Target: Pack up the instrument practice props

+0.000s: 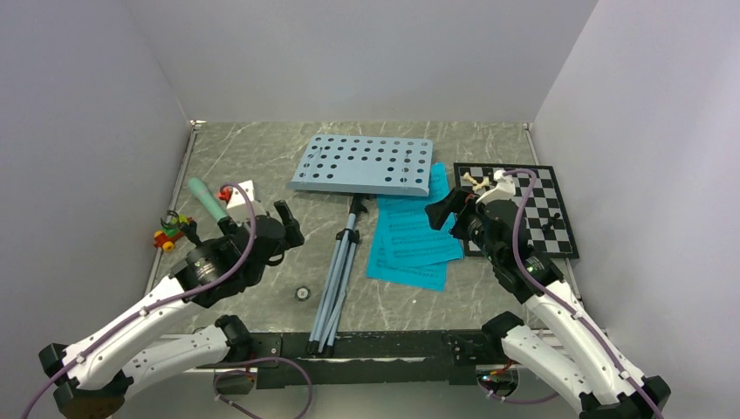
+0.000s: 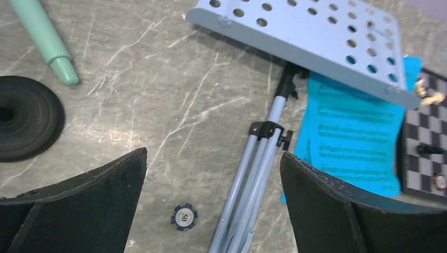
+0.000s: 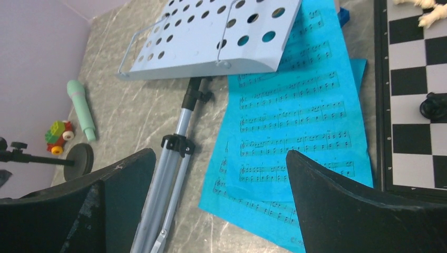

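A poker chip (image 1: 303,293) lay just left of the folded legs of the music stand (image 1: 349,231), which lay flat, with the music sheets (image 1: 414,240) against its right side, the chessboard (image 1: 545,218) beyond them, and the microphone (image 1: 207,199) and black round base (image 2: 23,118) to its left. The left gripper (image 2: 213,154) and right gripper (image 3: 221,153) hung either side of it, jaws spread wide and empty. Its tray hid the sheets' far edge.

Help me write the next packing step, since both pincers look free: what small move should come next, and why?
Probably lower the right pincer onto the near corner of the turquoise music sheets. It stands open and empty over them, and their near part lies flat and uncovered on the table, while their far edge runs under the perforated tray, so the near side looks like the easier place to start.
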### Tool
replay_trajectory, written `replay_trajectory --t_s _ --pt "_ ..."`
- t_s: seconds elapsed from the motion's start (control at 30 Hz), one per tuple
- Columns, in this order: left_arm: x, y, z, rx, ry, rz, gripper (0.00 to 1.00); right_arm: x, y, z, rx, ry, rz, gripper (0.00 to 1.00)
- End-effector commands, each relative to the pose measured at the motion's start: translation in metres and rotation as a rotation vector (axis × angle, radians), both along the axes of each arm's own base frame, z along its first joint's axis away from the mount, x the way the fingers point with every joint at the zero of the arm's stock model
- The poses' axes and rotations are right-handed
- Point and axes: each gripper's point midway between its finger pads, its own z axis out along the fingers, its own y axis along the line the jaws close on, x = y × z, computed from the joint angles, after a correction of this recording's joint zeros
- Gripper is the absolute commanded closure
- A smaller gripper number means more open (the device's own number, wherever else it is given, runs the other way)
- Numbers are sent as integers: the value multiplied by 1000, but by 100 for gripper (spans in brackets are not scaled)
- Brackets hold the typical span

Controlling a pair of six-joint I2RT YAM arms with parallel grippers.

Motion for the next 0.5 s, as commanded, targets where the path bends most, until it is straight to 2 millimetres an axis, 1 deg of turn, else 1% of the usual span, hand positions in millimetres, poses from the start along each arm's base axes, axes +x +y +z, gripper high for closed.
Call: replay_trajectory --t_s 0.0,0.1,0.13,0.17,0.23,0.33,0.47 --pt "-8 9 -10 74 14 -43 1 4 -14 25 -24 -66 -67 0" --pt "-9 -2 -10 27 -52 -129 1 2 -9 25 -13 -59 -41 0" --pt "-10 -4 -8 5 -79 -149 1 2 -7 23 -13 -55 -35 0" --pt "-11 -6 -11 -6 -94 -172 1 3 -7 22 -15 -51 -35 0" --pt "-13 -7 -7 -32 -125 -191 1 3 -7 18 -21 -41 -35 0" --pt "-14 -4 -6 -23 -121 -182 1 5 -4 16 -11 -35 -26 0" --pt "-14 -2 -10 17 -67 -161 1 4 3 15 5 -27 2 0"
